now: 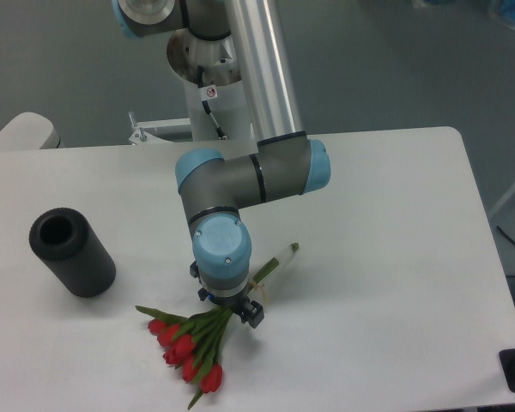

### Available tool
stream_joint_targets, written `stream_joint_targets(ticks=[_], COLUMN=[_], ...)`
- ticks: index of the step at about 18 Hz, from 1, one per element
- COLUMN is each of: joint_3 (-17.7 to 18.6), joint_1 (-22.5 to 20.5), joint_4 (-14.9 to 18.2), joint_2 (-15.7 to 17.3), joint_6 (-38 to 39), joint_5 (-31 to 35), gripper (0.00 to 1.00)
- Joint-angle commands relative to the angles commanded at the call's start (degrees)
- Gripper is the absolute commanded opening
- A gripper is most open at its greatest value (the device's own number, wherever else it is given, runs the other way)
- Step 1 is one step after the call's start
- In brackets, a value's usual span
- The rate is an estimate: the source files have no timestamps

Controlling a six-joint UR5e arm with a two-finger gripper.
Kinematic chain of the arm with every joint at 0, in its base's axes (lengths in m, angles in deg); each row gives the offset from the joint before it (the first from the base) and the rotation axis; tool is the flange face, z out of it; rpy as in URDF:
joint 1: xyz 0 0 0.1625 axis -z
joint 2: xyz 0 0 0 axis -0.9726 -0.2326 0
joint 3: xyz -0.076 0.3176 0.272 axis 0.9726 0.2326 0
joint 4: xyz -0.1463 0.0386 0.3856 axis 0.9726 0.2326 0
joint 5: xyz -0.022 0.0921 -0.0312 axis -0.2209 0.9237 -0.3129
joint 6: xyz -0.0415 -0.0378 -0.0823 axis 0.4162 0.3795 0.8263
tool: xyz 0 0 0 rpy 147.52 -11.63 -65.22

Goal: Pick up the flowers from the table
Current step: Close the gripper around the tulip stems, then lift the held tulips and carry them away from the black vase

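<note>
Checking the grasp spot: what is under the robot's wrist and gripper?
The flowers' green stems pass beneath the gripper on the table; stem ends show at upper right. The wrist covers the middle stretch and the fingertips.

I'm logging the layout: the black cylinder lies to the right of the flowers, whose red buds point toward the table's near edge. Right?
Not quite. In the camera view, the black cylinder lies to the left of the flowers, not the right. The red buds do point toward the table's near edge.
</note>
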Motion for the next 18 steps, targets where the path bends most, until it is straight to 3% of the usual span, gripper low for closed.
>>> stream_joint_targets(ticks=[4, 11, 14, 18], joint_3=[0.0, -0.7, -1.1, -3.2], joint_1=[0.1, 0.4, 0.2, -0.9], joint_4=[-0.2, 0.1, 0.2, 1.1], joint_2=[-0.2, -0.2, 0.0, 0.3], joint_6=[1.0, 1.1, 1.0, 0.4], joint_5=[0.2, 2.5, 2.6, 2.5], gripper=[0.58, 0.14, 0.03, 0.0])
